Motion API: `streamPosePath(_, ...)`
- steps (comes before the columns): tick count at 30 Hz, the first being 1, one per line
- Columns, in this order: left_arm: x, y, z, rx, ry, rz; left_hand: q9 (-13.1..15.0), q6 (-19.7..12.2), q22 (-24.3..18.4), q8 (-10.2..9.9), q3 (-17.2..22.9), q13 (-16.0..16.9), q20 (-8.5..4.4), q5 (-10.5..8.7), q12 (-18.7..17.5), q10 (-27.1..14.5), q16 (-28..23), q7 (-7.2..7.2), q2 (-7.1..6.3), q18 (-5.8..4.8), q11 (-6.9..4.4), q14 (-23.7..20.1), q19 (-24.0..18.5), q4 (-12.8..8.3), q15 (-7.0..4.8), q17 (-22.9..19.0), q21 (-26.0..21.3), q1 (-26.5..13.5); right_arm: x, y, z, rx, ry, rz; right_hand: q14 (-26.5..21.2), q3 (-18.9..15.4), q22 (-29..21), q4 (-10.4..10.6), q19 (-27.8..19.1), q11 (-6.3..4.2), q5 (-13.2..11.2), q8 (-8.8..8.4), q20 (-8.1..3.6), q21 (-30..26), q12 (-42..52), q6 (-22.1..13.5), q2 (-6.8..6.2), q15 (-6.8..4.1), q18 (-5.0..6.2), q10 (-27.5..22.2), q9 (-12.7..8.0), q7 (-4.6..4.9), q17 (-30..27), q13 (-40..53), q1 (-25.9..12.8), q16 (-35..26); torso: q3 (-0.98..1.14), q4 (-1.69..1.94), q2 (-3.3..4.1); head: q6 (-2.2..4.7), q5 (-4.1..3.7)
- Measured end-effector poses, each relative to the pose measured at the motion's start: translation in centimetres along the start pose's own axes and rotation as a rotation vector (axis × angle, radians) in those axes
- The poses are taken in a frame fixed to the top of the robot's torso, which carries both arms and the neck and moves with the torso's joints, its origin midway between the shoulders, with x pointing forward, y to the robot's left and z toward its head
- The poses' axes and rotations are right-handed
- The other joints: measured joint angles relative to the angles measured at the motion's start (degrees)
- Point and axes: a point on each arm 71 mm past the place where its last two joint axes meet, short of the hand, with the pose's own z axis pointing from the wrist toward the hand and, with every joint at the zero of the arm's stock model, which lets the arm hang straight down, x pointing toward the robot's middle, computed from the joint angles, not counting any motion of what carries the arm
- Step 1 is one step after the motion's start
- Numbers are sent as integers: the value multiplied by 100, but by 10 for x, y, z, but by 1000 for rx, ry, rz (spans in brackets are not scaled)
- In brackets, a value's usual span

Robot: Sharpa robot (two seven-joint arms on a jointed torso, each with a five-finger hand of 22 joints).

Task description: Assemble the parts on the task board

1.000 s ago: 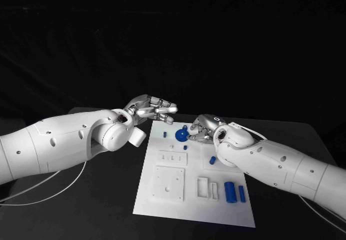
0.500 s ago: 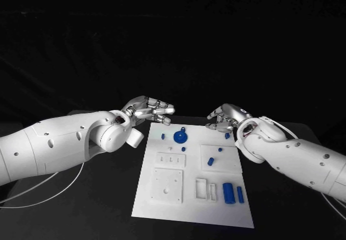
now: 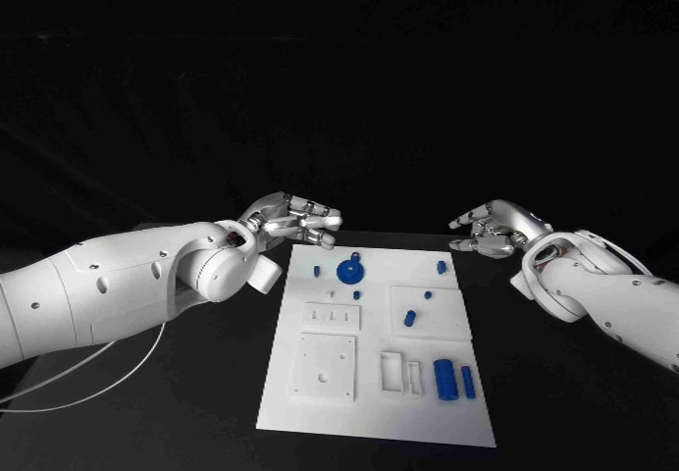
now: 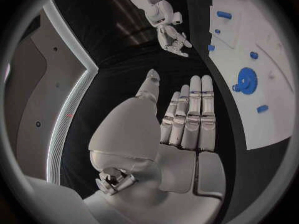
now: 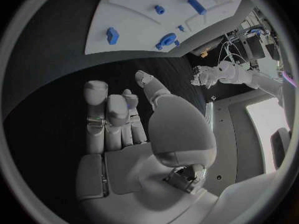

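Note:
The white task board [image 3: 329, 404] lies lengthwise on the black table. A blue gear [image 3: 351, 269] stands near its far end, with small blue pegs [image 3: 442, 266] around it. Two blue cylinders [image 3: 445, 379] lie side by side at the near right. My left hand [image 3: 294, 220] hovers off the board's far left corner; in its wrist view the left hand [image 4: 187, 119] has straight fingers and holds nothing. My right hand [image 3: 493, 229] hangs off the far right corner, with nothing in it. In the right wrist view the right hand [image 5: 118, 119] faces the board [image 5: 137, 20] and the gear [image 5: 167, 40].
White raised blocks with slots and holes [image 3: 330, 365] sit on the board's near left half. A white cable [image 3: 85, 388] trails on the table under my left arm. Black table surrounds the board on both sides.
My right hand has drawn back from over the board's far end beside the gear to the right, off the board, uncovering a small blue peg. The left hand has barely moved.

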Motion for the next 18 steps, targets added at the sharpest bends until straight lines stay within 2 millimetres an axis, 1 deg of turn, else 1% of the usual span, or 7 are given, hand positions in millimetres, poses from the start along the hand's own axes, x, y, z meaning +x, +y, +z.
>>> streamPosePath(3, -3, 1, -2, 1, -6, 0, 0, 26, 0, 0, -24, 0, -24, 0, 0, 82, 0, -26, 29, 0, -21, 21, 24, -24, -20, 0, 0, 17, -2, -12, -2, 3, 3, 5, 0, -123, 0, -122, 0, 0, 0, 0, 0, -13, -40, 0, 54, 0, 0, 0, 0, 0, 9, -12, 54, -25, 4, -3, -1, 10, -18)
streamPosePath(5, -4, 1, -3, 2, -8, 0, 0, 26, 0, 0, -47, 0, -31, 0, 0, 82, 0, -26, 29, -1, -21, 21, 32, -47, -20, 0, 0, 17, -1, -17, -3, 6, 6, 8, 0, -154, 0, -154, 0, 0, 0, 0, 0, -35, -40, 0, 62, 0, 0, 0, 0, 0, 13, -23, 62, -27, 4, -4, 0, 17, -32)
streamPosePath(7, -4, 2, -3, 4, -10, 1, 0, 26, 0, 0, -105, 0, -31, 0, 0, 102, 0, -26, 102, -1, -41, 21, 32, -105, -20, 0, 0, 9, -1, -23, -4, 9, 11, 11, 0, -193, 0, -193, 0, 14, 0, 0, 0, -71, -67, -23, 61, 0, 0, -14, 0, 22, 13, -38, 62, -45, 3, -4, 1, 26, -49)
streamPosePath(10, -5, 2, -3, 5, -11, 0, 0, 26, 0, 0, -134, -1, -31, 0, 0, 102, 0, -26, 111, -2, -41, 21, 32, -134, -20, 0, 0, 10, 1, -27, -4, 12, 18, 16, -20, -256, -1, -255, 0, 10, 0, 0, 0, -122, -113, -63, 84, 20, 0, -35, 0, 62, 13, -66, 85, -50, 7, 6, 4, 34, -66)
streamPosePath(12, -5, 3, -4, 5, -12, 0, 0, 26, 0, 0, -149, -1, -31, 0, 0, 102, 0, -26, 110, -1, -41, 21, 32, -149, -20, 0, 0, 10, 4, -29, -3, 12, 24, 20, -20, -289, -1, -289, 0, 30, 0, 0, 0, -154, -135, -103, 84, 20, -1, -75, 0, 54, 13, -82, 85, -79, 14, 9, 9, 34, -68)
streamPosePath(16, -6, 3, -4, 6, -13, 1, 0, 26, 0, 0, -160, -1, -31, 0, 0, 100, 0, -26, 111, -1, -39, 21, 32, -160, -20, 1, 0, 10, 12, -30, -3, 10, 43, 30, -20, -334, -1, -333, 0, 30, 0, 0, 0, -188, -151, -135, 106, 20, -2, -76, 0, 71, -1, -103, 106, -87, 36, 21, 25, 38, -68)
streamPosePath(18, -6, 3, -4, 6, -13, 1, 0, 26, 0, 0, -166, -1, -31, 0, 0, 57, 0, -26, 111, -1, 4, 21, 32, -166, -20, 1, 0, 10, 15, -31, -3, 10, 48, 32, -20, -334, -1, -333, 0, 30, 17, 0, 0, -188, -151, -146, 124, 20, -2, -76, 0, 60, -3, -109, 125, -108, 46, 25, 34, 40, -68)
